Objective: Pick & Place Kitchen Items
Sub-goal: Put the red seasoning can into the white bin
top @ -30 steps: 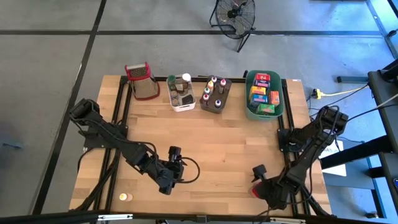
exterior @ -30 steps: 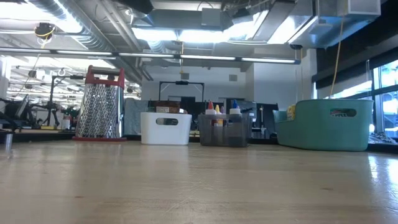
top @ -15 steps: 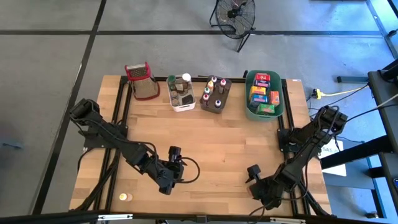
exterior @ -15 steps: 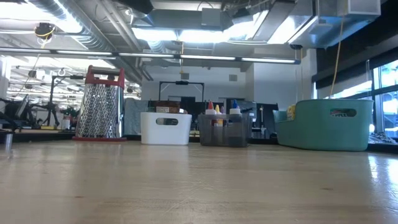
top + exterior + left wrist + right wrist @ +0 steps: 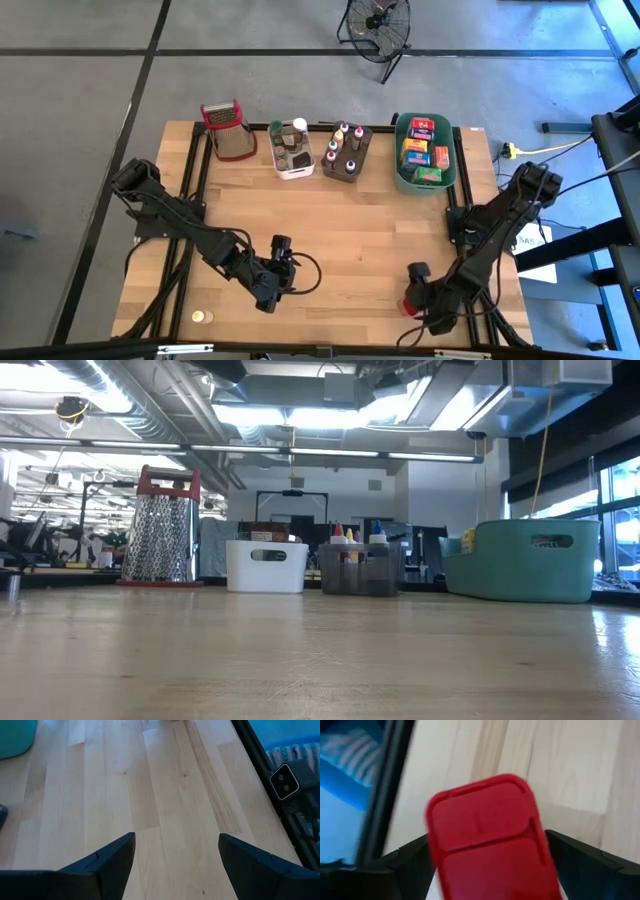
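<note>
place: lab/workshop | signs: exposed ceiling ducts [image 5: 130, 405], concrete floor [image 5: 80, 90], floor fan [image 5: 378, 22]

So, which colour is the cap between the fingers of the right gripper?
Red cap, clearest in the right wrist view.

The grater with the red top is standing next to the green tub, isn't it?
No. The grater stands at the other end of the row, beside the white tub; the green tub is at the far end, as the high view shows.
</note>
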Motion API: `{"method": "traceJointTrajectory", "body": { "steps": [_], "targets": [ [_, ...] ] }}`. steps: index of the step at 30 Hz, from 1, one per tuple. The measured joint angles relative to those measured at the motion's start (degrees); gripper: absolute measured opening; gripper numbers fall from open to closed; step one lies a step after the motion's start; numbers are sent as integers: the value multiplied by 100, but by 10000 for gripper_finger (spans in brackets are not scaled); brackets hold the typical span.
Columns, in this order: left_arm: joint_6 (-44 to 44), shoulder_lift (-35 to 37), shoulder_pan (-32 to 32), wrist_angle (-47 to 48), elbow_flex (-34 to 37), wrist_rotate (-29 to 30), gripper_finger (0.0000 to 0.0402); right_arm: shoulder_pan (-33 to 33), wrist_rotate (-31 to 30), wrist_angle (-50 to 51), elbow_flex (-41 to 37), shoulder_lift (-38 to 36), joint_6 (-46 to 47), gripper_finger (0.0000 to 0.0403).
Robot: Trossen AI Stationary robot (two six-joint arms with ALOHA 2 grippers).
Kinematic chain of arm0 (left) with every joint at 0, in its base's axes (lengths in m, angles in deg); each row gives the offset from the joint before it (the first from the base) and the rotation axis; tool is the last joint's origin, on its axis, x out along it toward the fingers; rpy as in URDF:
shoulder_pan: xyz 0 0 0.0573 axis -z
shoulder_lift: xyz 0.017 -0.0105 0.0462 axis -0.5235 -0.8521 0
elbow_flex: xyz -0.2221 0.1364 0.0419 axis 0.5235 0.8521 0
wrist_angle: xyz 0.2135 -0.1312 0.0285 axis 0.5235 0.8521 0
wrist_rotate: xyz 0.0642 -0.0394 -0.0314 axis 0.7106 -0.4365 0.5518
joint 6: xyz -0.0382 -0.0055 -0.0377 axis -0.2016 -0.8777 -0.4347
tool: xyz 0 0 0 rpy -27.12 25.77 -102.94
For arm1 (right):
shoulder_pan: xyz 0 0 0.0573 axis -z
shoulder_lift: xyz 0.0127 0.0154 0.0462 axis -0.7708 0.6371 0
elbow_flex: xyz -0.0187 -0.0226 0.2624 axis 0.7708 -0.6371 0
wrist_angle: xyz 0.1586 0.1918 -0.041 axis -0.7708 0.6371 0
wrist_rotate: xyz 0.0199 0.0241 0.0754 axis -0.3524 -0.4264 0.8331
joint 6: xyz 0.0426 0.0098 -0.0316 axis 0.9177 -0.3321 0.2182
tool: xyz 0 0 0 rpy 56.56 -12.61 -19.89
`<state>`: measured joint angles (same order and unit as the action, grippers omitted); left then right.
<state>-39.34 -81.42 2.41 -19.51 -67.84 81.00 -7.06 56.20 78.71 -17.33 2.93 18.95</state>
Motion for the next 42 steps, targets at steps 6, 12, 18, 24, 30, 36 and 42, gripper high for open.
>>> {"method": "traceJointTrajectory", "body": {
  "steps": [6,12,18,24,30,36,42],
  "targets": [
    [-6,0,2,2,0,0,283,-19,685,546,4,-393,1089,350],
    [-15,0,11,2,0,-2,281,-309,298,1644,4,-506,2186,350],
    [-17,0,44,4,0,-2,281,-519,-184,1519,4,-506,2111,350],
    [-46,0,44,4,0,-2,283,-522,-308,1227,4,-506,1578,350],
    [-46,0,44,4,0,-2,281,-521,-439,1248,4,-503,1401,350],
    [-55,0,44,6,0,-2,281,-523,-770,1158,4,-467,1335,350],
    [-57,0,44,6,0,-3,282,-523,-705,1138,2,-148,1345,350]
  ]
}}
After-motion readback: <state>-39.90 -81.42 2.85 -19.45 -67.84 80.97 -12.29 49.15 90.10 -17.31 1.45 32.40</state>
